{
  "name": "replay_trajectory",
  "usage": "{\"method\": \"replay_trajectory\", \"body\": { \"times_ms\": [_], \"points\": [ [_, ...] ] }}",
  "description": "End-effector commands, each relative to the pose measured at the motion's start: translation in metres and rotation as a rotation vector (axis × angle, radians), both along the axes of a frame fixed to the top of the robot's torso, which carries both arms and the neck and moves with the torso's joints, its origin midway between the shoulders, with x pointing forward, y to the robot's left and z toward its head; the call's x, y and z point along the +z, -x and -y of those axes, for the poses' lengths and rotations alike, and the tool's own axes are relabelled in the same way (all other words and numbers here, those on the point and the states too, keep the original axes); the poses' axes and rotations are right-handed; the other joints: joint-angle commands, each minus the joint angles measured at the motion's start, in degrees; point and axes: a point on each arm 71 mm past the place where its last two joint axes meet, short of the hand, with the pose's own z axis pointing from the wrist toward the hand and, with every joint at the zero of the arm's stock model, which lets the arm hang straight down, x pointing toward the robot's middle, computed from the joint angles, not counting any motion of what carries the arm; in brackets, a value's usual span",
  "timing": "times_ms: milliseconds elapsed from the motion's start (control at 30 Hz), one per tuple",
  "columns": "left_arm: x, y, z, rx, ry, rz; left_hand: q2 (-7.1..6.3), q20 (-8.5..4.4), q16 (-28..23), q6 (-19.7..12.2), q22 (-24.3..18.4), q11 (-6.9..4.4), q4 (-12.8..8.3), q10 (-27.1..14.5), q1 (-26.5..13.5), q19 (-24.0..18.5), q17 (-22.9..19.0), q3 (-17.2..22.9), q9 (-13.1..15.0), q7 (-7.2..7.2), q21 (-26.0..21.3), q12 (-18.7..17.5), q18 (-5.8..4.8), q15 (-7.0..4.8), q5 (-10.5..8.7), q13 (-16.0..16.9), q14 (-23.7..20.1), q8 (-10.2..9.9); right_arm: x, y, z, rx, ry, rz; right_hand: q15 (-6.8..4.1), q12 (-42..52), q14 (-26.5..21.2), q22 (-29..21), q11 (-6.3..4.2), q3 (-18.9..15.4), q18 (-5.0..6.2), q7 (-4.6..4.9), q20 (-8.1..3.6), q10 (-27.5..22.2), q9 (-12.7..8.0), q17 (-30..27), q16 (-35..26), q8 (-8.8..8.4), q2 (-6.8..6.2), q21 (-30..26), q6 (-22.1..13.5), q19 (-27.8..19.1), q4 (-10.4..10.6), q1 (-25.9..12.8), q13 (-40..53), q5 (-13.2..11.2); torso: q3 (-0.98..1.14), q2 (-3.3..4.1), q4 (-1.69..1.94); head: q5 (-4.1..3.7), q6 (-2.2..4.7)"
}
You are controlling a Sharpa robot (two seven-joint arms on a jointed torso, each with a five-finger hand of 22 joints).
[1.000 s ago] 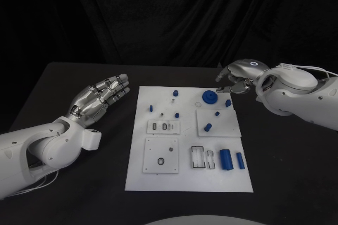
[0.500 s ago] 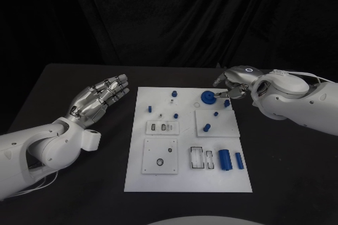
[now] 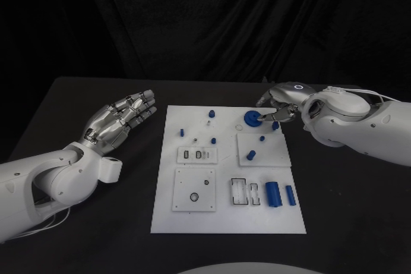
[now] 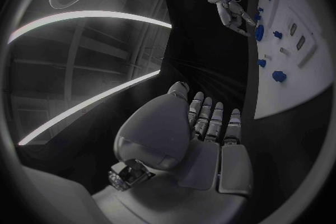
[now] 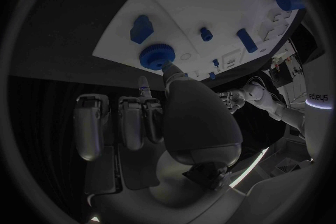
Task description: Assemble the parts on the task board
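Blk table (image 3: 85,107), dark curtain bkgd (image 3: 205,30)

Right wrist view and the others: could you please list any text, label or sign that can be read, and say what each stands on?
"sharpa", uncertainly read, small and upside down: on a white arm at the rim of the right wrist view.
Task board: no text can be read on it.

white task board (image 3: 224,211), blue parts (image 3: 274,194), black table (image 3: 85,226), silver fingers (image 3: 137,107)

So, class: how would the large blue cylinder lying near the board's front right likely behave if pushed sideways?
The large blue cylinder lies on its side on the flat white task board, so it would probably roll rather than slide. It looks like solid plastic: likely stiff and fairly light. Nothing visibly blocks it except the slimmer blue cylinder alongside.
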Motion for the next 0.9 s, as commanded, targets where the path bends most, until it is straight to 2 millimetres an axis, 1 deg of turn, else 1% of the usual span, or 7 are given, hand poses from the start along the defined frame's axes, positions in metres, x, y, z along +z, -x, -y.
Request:
{"method": "replay_trajectory", "body": {
  "times_ms": [33,167,367,500,733,767,900],
  "points": [
    [0.005,0.001,0.001,-0.006,0.044,0.052,-0.12,0.45,0.2,-0.1,0.1,0.39,0.0,0.0,0.5,0.0,0.1,0.4,0.0,0.18,0.2,0.2,0.5,0.48,0.33,0.0,0.0,0.2,-0.003,0.0,0.0,-0.01,0.01,-0.008,0.2,0.1,6.1,14.0,0.1,0.0,-0.67,0.11,0.08,6.3,0.0,15.1,0.2,0.18,0.03,0.4,0.3,4.2,-0.3,0.8,15.1,-0.2,0.0,-0.01,0.0,-0.02,-0.04],
    [0.005,0.0,0.001,-0.007,0.043,0.05,-0.12,0.45,0.2,-0.1,0.1,0.39,0.0,0.0,0.5,0.0,0.1,0.4,0.0,0.18,0.2,0.2,0.5,0.48,0.33,0.0,0.0,0.2,-0.005,-0.001,-0.002,-0.006,0.013,-0.012,0.18,0.1,6.1,14.3,0.08,0.0,-0.85,0.08,0.08,6.3,0.0,15.1,0.2,0.24,-0.12,0.9,0.5,4.7,-0.6,1.1,15.1,-0.4,0.01,-0.02,-0.03,0.02,-0.06],
    [0.005,0.0,0.002,-0.012,0.044,0.047,-0.09,0.5,0.2,-0.2,0.1,0.47,0.0,0.0,0.6,0.0,0.1,0.6,0.0,0.21,0.2,0.2,0.49,0.53,0.32,0.0,0.0,0.1,-0.008,-0.001,-0.004,-0.006,0.029,-0.014,0.15,0.1,6.1,14.5,0.05,0.1,-0.94,0.05,0.06,6.3,0.0,15.1,0.2,0.29,-0.03,1.2,0.7,5.0,-1.1,1.8,15.1,-0.7,0.09,0.02,0.01,0.04,-0.28],
    [0.004,0.0,0.002,-0.015,0.043,0.045,-0.09,0.5,0.2,-0.2,0.1,0.47,0.0,0.0,0.6,0.0,0.1,0.6,0.0,0.21,0.2,0.2,0.49,0.53,0.32,0.0,0.0,0.1,-0.01,-0.002,-0.006,-0.006,0.035,-0.018,0.15,0.1,6.1,14.5,0.06,0.3,-0.93,0.09,0.06,6.3,0.1,15.1,0.2,0.58,0.35,1.1,1.4,5.0,-1.7,2.5,15.1,0.1,0.1,0.0,-0.04,0.02,-0.41],
    [0.004,-0.001,0.002,-0.016,0.042,0.043,-0.09,0.5,0.2,-0.2,0.1,0.47,0.0,0.0,0.6,0.0,0.1,0.6,0.0,0.21,0.2,0.2,0.49,0.53,0.32,0.0,0.0,0.1,-0.015,-0.004,-0.01,0.0,0.04,-0.026,0.15,0.1,6.1,14.5,0.04,0.4,-0.94,0.04,0.05,6.3,0.4,15.1,0.2,0.94,0.58,1.2,2.3,5.0,-2.1,2.8,15.1,1.0,0.13,0.02,-0.04,-0.05,-0.42],
    [0.004,-0.001,0.002,-0.016,0.042,0.043,-0.09,0.5,0.2,-0.2,0.1,0.47,0.0,0.0,0.6,0.0,0.1,0.6,0.0,0.21,0.2,0.2,0.49,0.53,0.32,0.0,0.0,0.1,-0.016,-0.004,-0.01,0.001,0.04,-0.027,0.11,0.1,6.1,14.5,-0.01,0.5,-0.94,-0.03,0.02,6.3,0.6,15.1,0.2,1.18,0.7,1.2,2.8,5.0,-2.3,3.1,15.1,1.6,0.14,0.03,-0.04,-0.04,-0.42],
    [0.004,-0.001,0.002,-0.016,0.041,0.042,-0.09,0.5,0.2,-0.2,0.1,0.47,0.0,0.0,0.6,0.0,0.1,0.6,0.0,0.21,0.2,0.2,0.49,0.53,0.32,0.0,0.0,0.1,-0.018,-0.005,-0.012,0.002,0.043,-0.033,0.07,0.1,6.1,14.5,-0.06,0.6,-0.93,-0.07,-0.01,6.3,0.8,15.1,0.2,1.42,0.88,1.1,3.5,5.0,-2.6,3.3,15.1,2.6,0.11,0.02,-0.02,0.04,-0.46]
  ]
}}
